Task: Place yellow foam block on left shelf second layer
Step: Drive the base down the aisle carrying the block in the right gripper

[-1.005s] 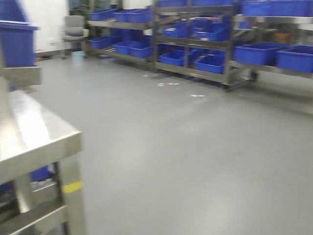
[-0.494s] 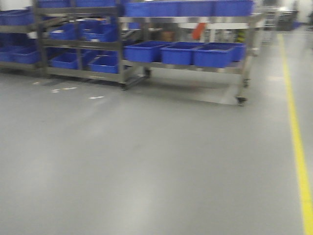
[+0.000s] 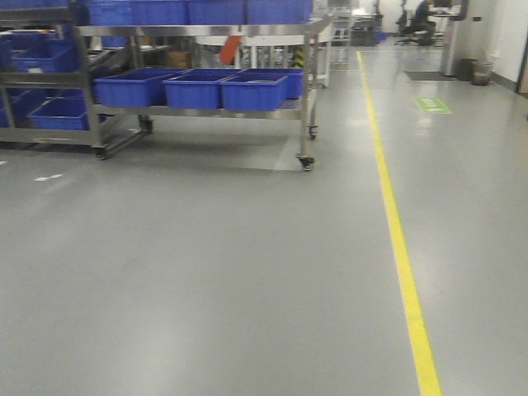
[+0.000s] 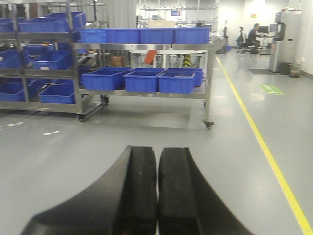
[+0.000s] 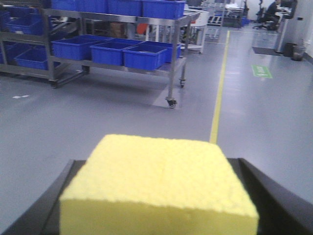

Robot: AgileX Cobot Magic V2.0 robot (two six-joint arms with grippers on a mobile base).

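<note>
In the front-facing view, a smooth grey floor (image 3: pixel 206 280) is seen, crossed by a painted yellow line (image 3: pixel 402 256) running away from the camera. A wheeled steel rack (image 3: pixel 307 91) is loaded with blue plastic bins (image 3: pixel 254 91). Neither gripper nor the block is shown here.

In the left wrist view, the left gripper (image 4: pixel 157 155) is seen with its two curved black fingers (image 4: pixel 139 186) pressed flat together, with nothing held between them. The same rack and bins are seen beyond.

In the right wrist view, the yellow foam block (image 5: pixel 161 181) is clamped in the right gripper (image 5: pixel 164 200), with black fingers (image 5: pixel 51 203) against its left and right sides. A fine-pored, matt surface with soft edges is presented. Its broad face is turned upward, and its wider span appears to run from finger to finger. Its far edge is directed toward the rack and the yellow line.
</note>
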